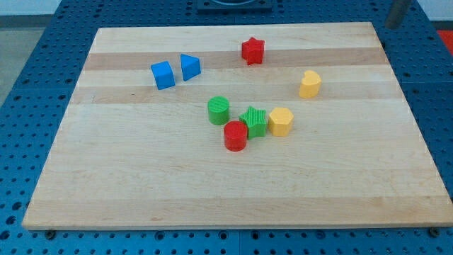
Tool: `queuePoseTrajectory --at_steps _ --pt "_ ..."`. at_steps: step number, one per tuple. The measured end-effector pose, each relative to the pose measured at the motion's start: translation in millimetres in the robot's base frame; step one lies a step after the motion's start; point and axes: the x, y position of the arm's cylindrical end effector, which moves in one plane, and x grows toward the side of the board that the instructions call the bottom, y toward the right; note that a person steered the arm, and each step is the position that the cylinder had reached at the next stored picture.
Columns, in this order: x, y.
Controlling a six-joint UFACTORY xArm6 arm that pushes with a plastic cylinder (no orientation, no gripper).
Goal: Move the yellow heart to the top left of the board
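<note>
The yellow heart lies on the right half of the table, well apart from the top left corner. Below and to its left sits a cluster: a yellow hexagonal block touching a green star, with a red cylinder just beside the star at lower left and a green cylinder just above that. A red star stands near the top edge, left of the heart. Two blue blocks occupy the upper left: a blue cube and, just beside it on the right, a blue triangular block. My tip is well away from the blocks, off to their upper right; my gripper is the dark object at the view's top right corner. Whether my hand is open or closed cannot be made out.
</note>
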Motion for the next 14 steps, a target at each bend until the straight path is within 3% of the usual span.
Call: queuePoseTrajectory --at_steps 2,7,8,10,14 --pt "13 -11" --pt "176 -147" --pt "190 -178" --pt "183 -223" --pt "113 -215"
